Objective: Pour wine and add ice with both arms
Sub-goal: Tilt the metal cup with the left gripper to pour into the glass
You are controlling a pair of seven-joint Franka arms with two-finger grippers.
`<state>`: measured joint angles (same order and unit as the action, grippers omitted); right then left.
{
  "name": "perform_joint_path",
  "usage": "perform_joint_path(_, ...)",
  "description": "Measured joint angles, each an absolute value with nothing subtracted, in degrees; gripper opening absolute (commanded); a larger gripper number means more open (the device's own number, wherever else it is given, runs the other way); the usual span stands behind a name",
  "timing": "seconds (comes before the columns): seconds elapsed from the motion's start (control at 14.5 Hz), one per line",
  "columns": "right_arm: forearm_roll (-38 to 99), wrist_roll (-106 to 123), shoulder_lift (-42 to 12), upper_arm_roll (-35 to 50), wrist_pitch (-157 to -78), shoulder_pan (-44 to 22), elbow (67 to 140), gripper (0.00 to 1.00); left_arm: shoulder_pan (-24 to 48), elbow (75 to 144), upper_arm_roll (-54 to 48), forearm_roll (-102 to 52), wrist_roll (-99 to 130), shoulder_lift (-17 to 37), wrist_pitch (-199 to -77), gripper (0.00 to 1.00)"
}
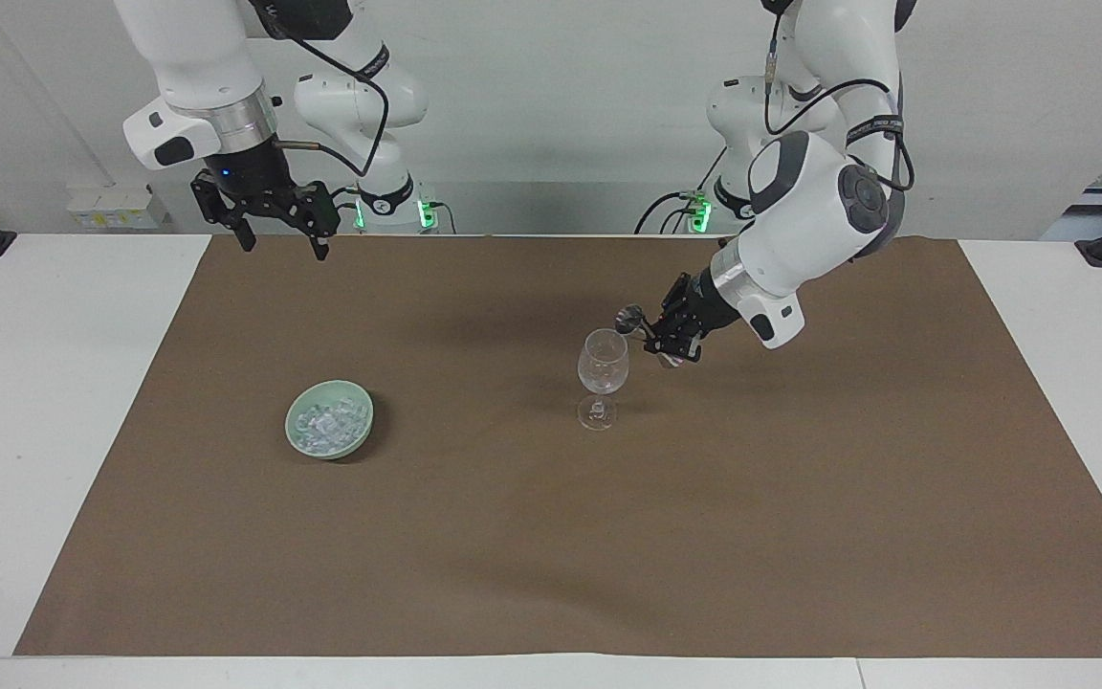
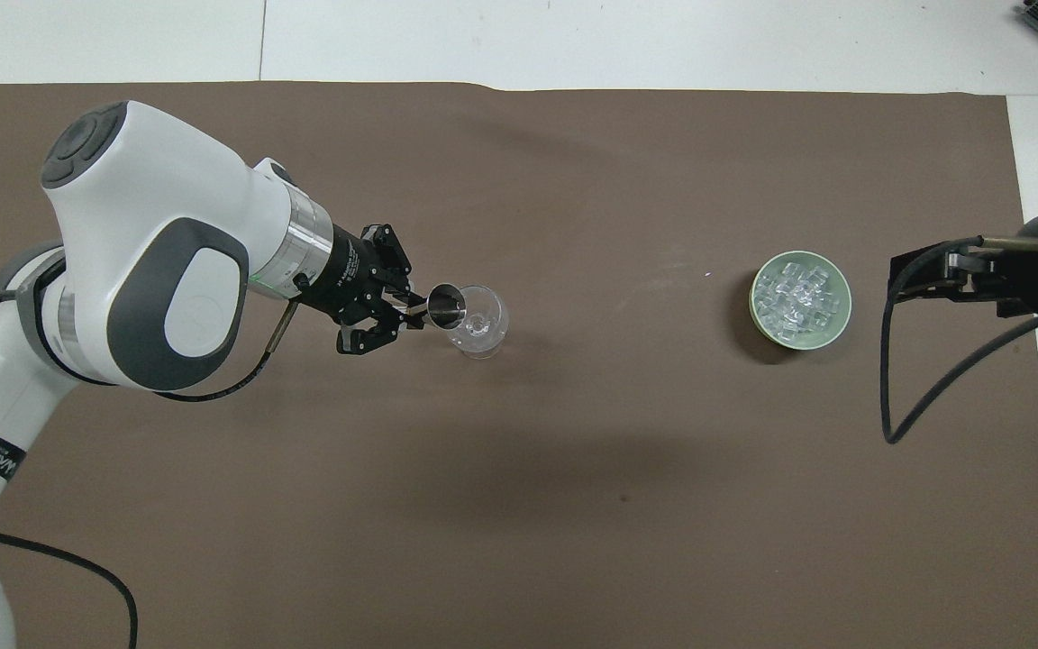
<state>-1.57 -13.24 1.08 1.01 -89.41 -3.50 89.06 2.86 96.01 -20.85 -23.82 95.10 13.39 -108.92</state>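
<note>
The left gripper (image 1: 651, 340) had its jaws closed on the thin handle of one small metal measuring cup (image 1: 629, 317), which hung tilted just above the rim of the single wine glass (image 1: 602, 375). In the overhead view the cup (image 2: 444, 305) overlapped the glass's rim (image 2: 480, 332) directly ahead of the jaws. The glass stood upright on the brown mat (image 1: 551, 536) covering the desk (image 1: 44, 383).

The right gripper (image 1: 278, 225) waited raised, its jaws spread wide and holding nothing, over the mat's edge at the right arm's end. One green bowl (image 1: 329, 432) sat well below and ahead of those jaws, filled with many ice (image 2: 798, 296) chunks, too many to count.
</note>
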Motion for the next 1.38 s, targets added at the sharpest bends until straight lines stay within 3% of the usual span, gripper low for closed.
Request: perform_joint_path(1.38, -1.57, -13.24, 1.08, 1.01, -89.41, -3.50, 89.06, 1.00, 2.77, 94.67, -24.35, -12.00, 108.26, 13.80, -109.46, 0.00)
